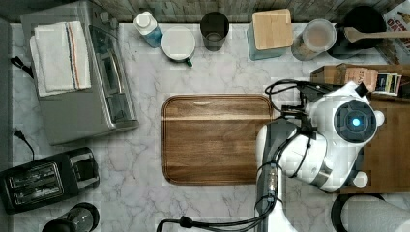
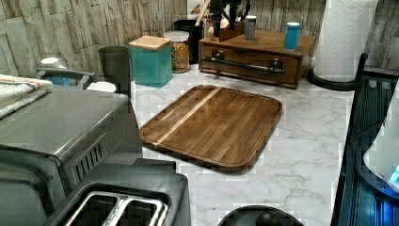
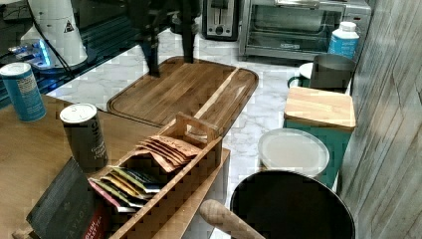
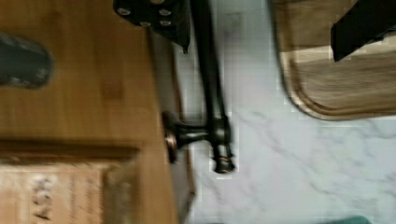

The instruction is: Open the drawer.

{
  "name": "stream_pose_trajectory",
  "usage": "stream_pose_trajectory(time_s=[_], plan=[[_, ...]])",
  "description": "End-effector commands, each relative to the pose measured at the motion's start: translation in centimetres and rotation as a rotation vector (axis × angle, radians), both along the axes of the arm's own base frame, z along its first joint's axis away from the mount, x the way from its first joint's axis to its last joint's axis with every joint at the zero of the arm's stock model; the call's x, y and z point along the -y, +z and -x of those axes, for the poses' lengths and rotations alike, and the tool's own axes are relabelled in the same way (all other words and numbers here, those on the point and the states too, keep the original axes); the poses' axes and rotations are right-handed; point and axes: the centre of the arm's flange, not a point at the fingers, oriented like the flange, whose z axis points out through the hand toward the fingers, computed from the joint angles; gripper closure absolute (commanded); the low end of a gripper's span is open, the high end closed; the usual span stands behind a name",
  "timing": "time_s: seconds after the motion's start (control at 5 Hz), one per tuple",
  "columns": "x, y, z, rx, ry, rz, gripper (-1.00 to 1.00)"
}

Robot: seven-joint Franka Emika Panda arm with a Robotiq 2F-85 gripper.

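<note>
One drawer (image 2: 249, 67), shut flush in its wooden box cabinet (image 2: 263, 44), sits at the far end of the marble bench (image 2: 306, 141) in the left view, beyond the cutting board (image 2: 211, 125).

Fingers: spread apart, holding nothing. In the wrist view one dark finger (image 4: 154, 16) sits on the cabinet side of the black bar handle (image 4: 210, 84) and the other (image 4: 362, 25) hangs well out over the board's corner. The gripper (image 3: 166, 47) shows in the right view as two dark prongs above the board.

Risks, as judged from here:
- Handle is a slim round pipe with a smooth metallic sheen; a shallow or off-centre pinch could slide along it or roll off.
- Gripper looks to be near the handle's end bracket (image 4: 187, 135), not mid-bar. Pulling there may skew the drawer and jam it.
- Cabinet is light-looking wood on polished marble; a stiff drawer could drag the whole box forward, tipping the tins (image 3: 84, 134) and tea rack (image 3: 159, 174) on top.
- Board lies in line with the drawer's path and may limit travel.
</note>
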Motion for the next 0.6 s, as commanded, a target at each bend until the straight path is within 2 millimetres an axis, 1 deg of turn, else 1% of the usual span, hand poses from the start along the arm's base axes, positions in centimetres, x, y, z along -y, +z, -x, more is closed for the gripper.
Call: stream_pose_trajectory(time_s=[0.2, 0.4, 0.6], plan=[[-1.0, -3.7, 0.8, 0.004, 0.112, 0.055, -1.0], [-1.5, -4.2, 0.6, -0.043, 0.108, 0.058, -1.0], [-1.7, -5.4, 0.6, -0.044, 0.118, 0.085, -1.0]])
